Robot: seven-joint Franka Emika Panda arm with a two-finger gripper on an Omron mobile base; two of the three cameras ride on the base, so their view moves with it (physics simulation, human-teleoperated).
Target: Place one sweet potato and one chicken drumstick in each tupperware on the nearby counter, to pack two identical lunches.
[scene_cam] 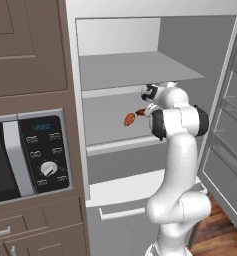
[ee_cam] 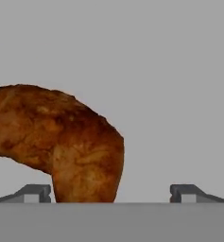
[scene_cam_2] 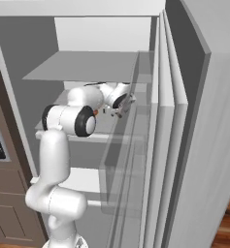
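Chicken drumstick (ee_cam: 61, 146) cut off at the hand view's left edge; its lower end hidden.

We count one roasted brown chicken drumstick (ee_cam: 61, 142), close before the hand camera, toward eight o'clock. In the left base view we count the same orange-brown drumstick on the grey fridge shelf, at nine o'clock from the wrist. We count one black-faced microwave (scene_cam: 25, 157) with a single white dial (scene_cam: 49, 168), and one open fridge door (scene_cam_2: 194, 145).
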